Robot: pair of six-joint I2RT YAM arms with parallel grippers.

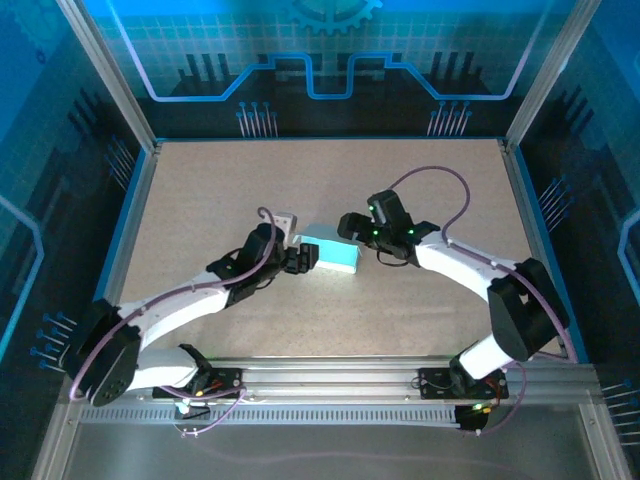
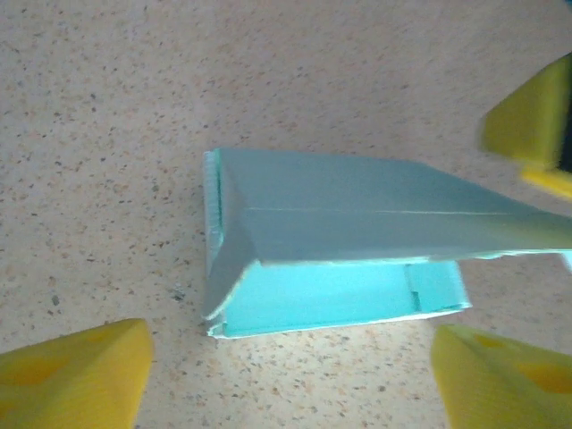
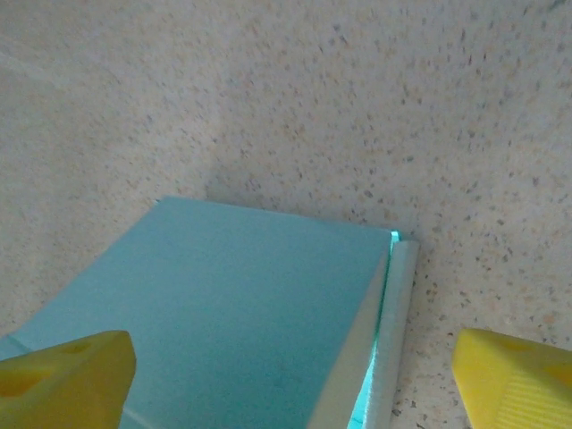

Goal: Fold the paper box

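- Speckled beige table: the pale mint card box lies there, one side gaping.
- Left gripper, right gripper: wide, empty.
- Next, probably: press the lid shut.

paper box | right wrist: cropped at bottom edge | left wrist: cropped right (far end)

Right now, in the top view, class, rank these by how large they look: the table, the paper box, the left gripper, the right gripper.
1. table, by far the largest.
2. left gripper and right gripper: both look larger than the box and much alike, so I leave them tied.
3. paper box.
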